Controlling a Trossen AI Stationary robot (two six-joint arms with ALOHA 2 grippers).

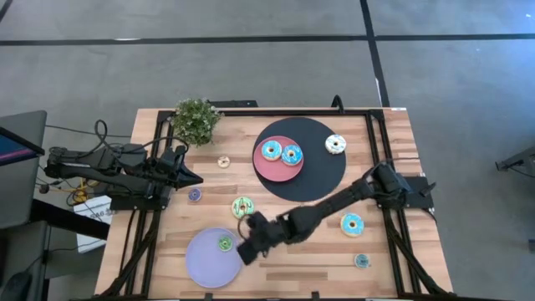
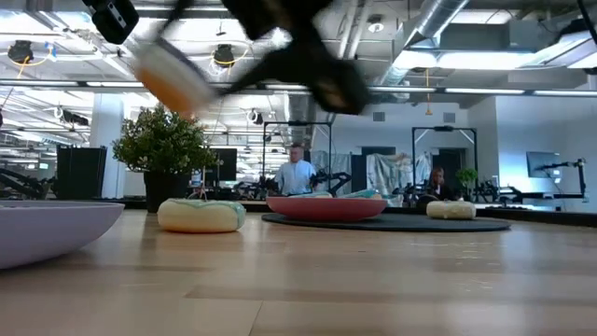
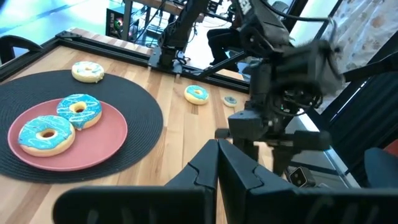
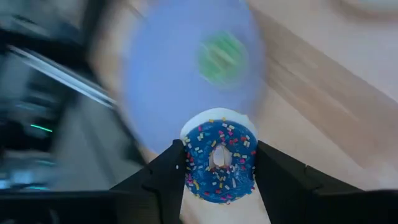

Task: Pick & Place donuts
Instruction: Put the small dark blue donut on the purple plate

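My right gripper [image 1: 249,245] hangs by the right rim of the lavender plate [image 1: 205,261], shut on a dark blue sprinkled donut [image 4: 217,163]. A small green donut [image 1: 225,243] lies on that plate. A bigger green donut [image 1: 242,207] lies on the wood just beyond. Two light blue donuts [image 1: 281,152] sit on the pink plate [image 1: 276,171], a white one [image 1: 335,144] on the black mat, another blue one [image 1: 352,223] near the right arm. My left gripper [image 1: 191,176] waits shut at the left, above the table. My right gripper pinches the dark blue donut between its two fingers [image 4: 168,177], which press on opposite sides of its rim [image 4: 188,167]. They slant downward from the table's right. The iced face is turned toward the wrist. The donut is lifted clear of the table.
A potted plant [image 1: 196,119] stands at the far left. Small donuts lie on the wood: cream [image 1: 223,161], purple [image 1: 194,195] and one near the right front [image 1: 361,260]. Black frame rails [image 1: 378,125] run along the table's sides. People show in the room behind.
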